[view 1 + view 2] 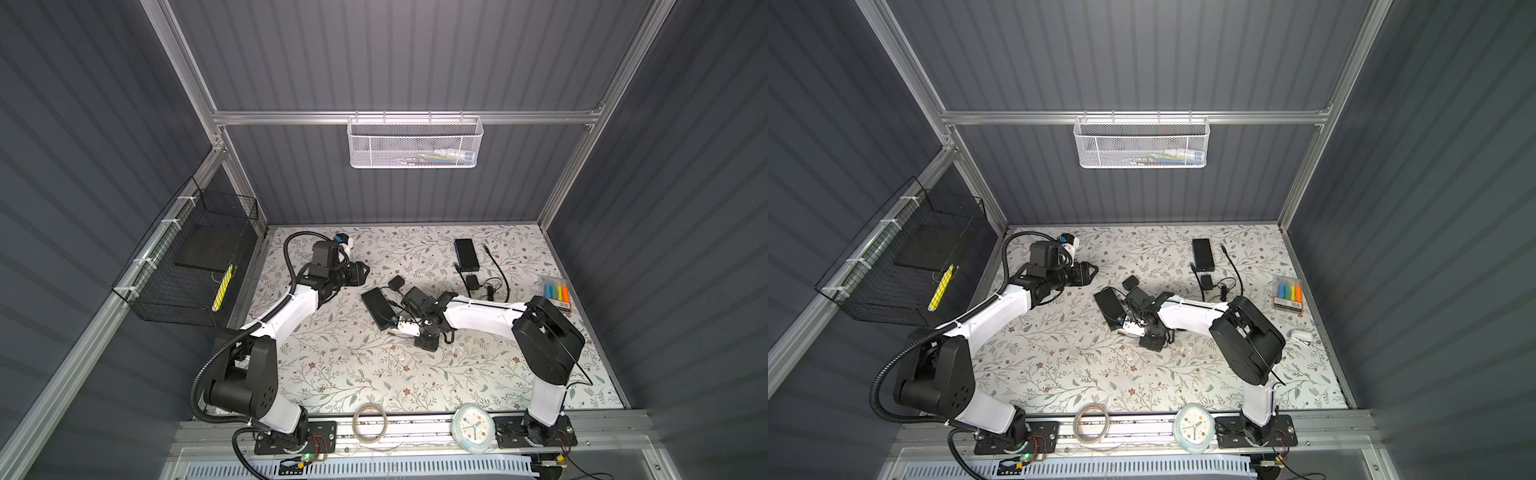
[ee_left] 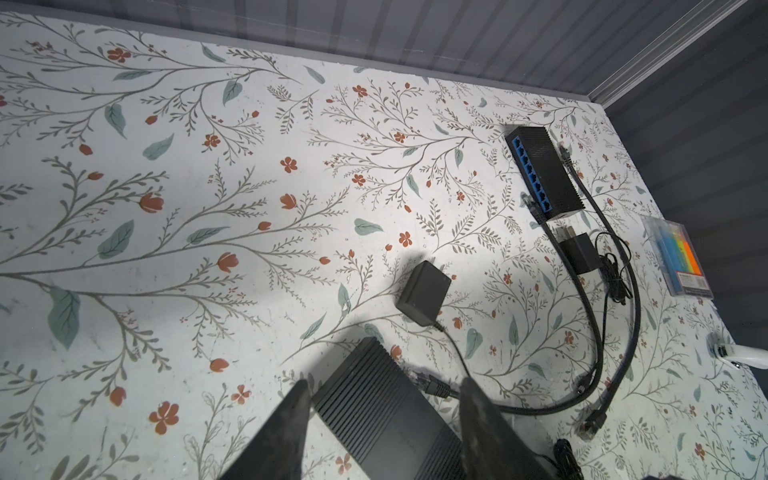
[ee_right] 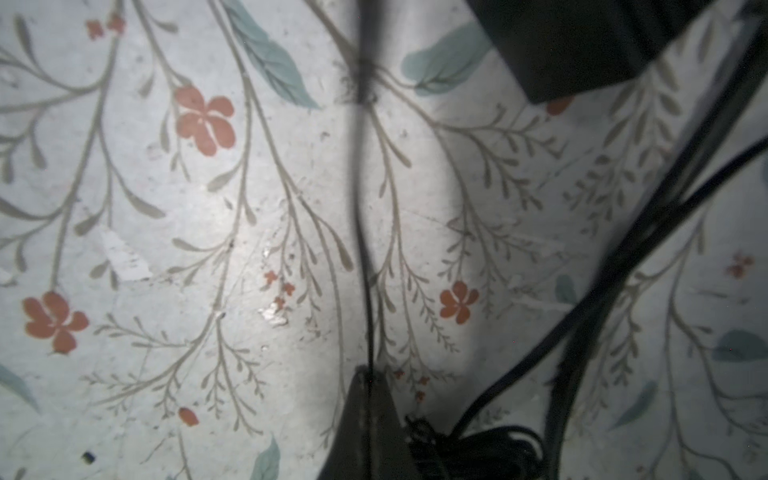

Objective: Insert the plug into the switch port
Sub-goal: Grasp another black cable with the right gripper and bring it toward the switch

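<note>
Right end effector (image 3: 368, 380) pinched closed, apparently on thin cable (image 3: 360, 232); left end effector (image 2: 384, 382) half-open.

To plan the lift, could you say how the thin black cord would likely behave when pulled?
The thin black cord looks floppy: it bends along its length. Being thin, it may slip from the shut right gripper.

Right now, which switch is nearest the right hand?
The angled switch, right beside the right hand; the other switch lies farther back, well clear of it.
</note>
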Action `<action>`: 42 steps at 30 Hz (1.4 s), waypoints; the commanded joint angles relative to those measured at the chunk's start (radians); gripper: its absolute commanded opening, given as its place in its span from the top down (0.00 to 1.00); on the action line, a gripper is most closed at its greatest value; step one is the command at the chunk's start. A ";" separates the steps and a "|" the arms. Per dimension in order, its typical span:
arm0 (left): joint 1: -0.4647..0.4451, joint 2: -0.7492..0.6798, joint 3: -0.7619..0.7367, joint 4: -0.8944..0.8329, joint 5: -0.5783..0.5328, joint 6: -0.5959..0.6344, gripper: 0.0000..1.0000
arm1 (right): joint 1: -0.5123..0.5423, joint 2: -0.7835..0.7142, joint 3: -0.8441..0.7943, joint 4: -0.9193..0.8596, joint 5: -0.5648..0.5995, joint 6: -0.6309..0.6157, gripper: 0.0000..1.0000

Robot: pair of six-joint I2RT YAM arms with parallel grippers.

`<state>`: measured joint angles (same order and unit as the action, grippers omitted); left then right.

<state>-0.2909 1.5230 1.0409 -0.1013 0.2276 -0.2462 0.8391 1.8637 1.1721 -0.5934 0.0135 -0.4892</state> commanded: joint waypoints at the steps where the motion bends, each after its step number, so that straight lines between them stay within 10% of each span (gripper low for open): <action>1: 0.009 -0.054 -0.028 -0.036 -0.007 0.000 0.42 | -0.015 -0.029 -0.011 0.001 -0.050 0.008 1.00; 14: 0.003 -0.175 -0.192 0.071 0.171 -0.117 0.40 | -0.108 -0.341 -0.129 0.199 -0.184 0.218 1.00; 30: -0.092 -0.041 -0.173 0.292 0.467 -0.216 0.46 | -0.107 -0.336 -0.134 0.253 -0.225 0.273 1.00; 42: -0.113 -0.012 -0.157 0.315 0.475 -0.219 0.69 | -0.105 -0.323 -0.126 0.247 -0.205 0.274 1.00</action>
<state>-0.4026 1.5040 0.8585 0.1867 0.6815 -0.4652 0.7319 1.5272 1.0382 -0.3508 -0.1978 -0.2256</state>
